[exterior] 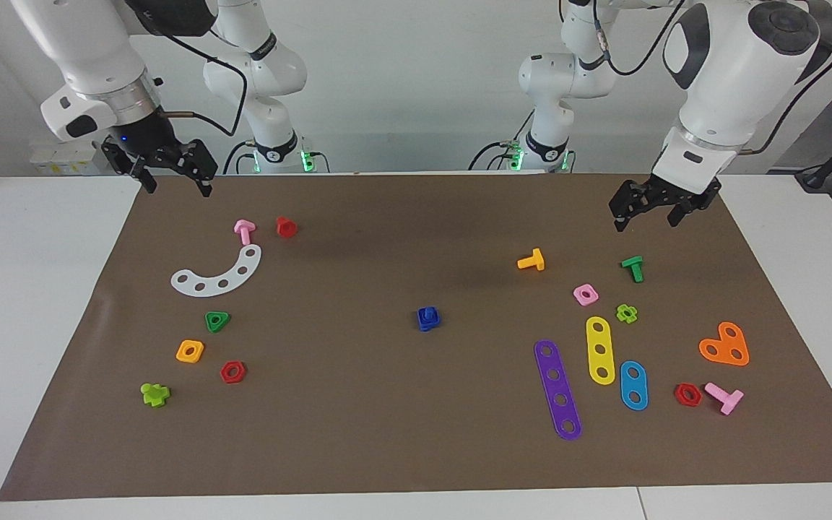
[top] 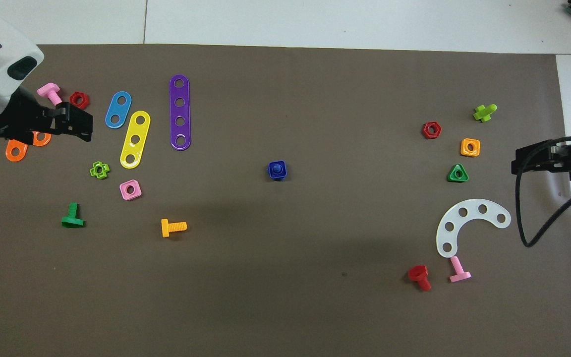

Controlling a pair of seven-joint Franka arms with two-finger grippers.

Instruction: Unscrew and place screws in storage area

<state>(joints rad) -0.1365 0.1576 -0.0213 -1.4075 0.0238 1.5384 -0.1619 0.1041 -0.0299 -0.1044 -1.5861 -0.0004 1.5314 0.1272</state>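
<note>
A small dark-blue screw (exterior: 427, 315) sits in a blue square nut (exterior: 428, 323) at the middle of the brown mat; it also shows in the overhead view (top: 277, 169). My left gripper (exterior: 648, 217) hangs open and empty in the air over the left arm's end of the mat, and in the overhead view (top: 80, 124) it partly covers an orange plate (top: 16, 150). My right gripper (exterior: 176, 186) hangs open and empty over the right arm's end of the mat, and also shows in the overhead view (top: 516, 163). Both are well apart from the screw.
Toward the left arm's end lie purple (exterior: 557, 389), yellow (exterior: 600, 349) and blue (exterior: 633, 385) strips, an orange bolt (exterior: 531, 260), a green bolt (exterior: 633, 268) and several nuts. Toward the right arm's end lie a white curved plate (exterior: 218, 273), a pink bolt (exterior: 244, 231), a red bolt (exterior: 286, 227) and several nuts.
</note>
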